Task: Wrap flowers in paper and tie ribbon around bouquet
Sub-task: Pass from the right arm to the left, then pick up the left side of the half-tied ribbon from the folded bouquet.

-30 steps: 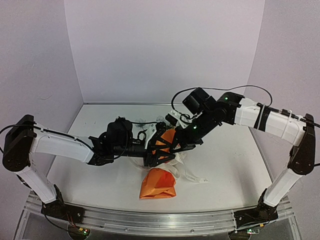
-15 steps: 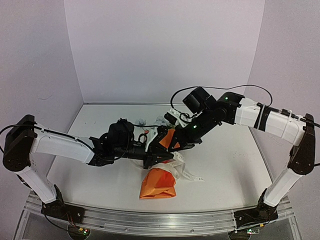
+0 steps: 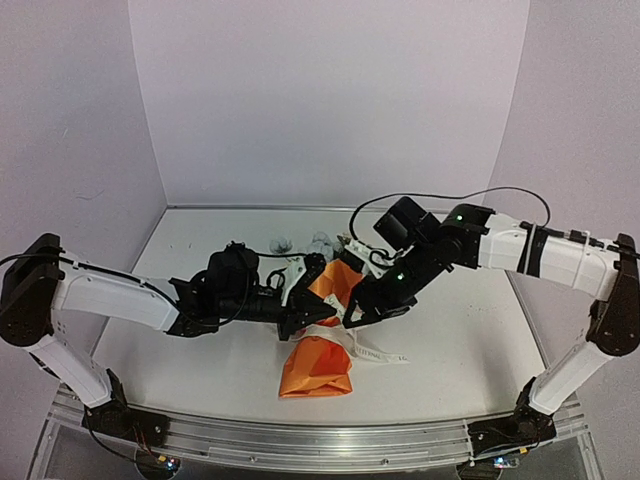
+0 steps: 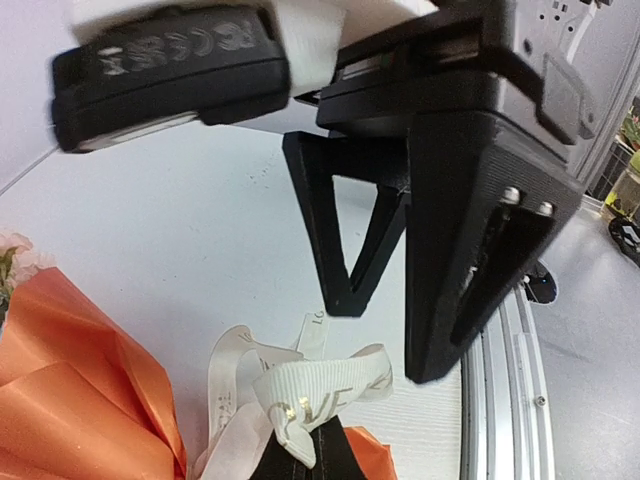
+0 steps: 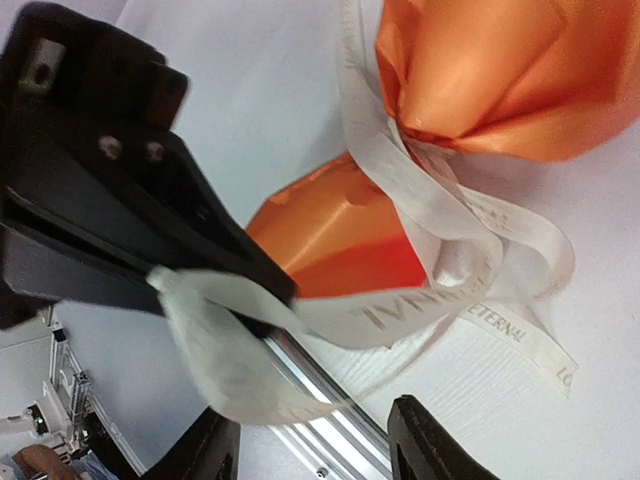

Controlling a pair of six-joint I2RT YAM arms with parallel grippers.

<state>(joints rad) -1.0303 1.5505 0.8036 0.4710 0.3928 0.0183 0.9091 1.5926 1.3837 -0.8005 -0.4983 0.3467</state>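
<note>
The bouquet lies mid-table, its orange paper [image 3: 318, 370] cinched at the middle, with pale flowers [image 3: 322, 241] sticking out at the far end. The cream ribbon [image 3: 372, 350] is looped round the cinch, and loose tails trail to the right. My left gripper [image 3: 316, 312] [image 4: 305, 445] is shut on a fold of the ribbon [image 4: 330, 388] just beside the paper [image 4: 70, 380]. My right gripper [image 3: 365, 310] [image 5: 315, 450] stands open right next to it. A slack bit of ribbon [image 5: 430, 300] hangs near its fingers [image 5: 430, 440], which grip nothing.
The two wrists are crowded close together over the bouquet's middle. The table's metal front rail [image 3: 320, 440] runs just below the paper's near end. Grey walls close off the back and both sides.
My left gripper has shut on the ribbon. My right gripper has opened, let the ribbon go, and shifted slightly right and toward the front.
</note>
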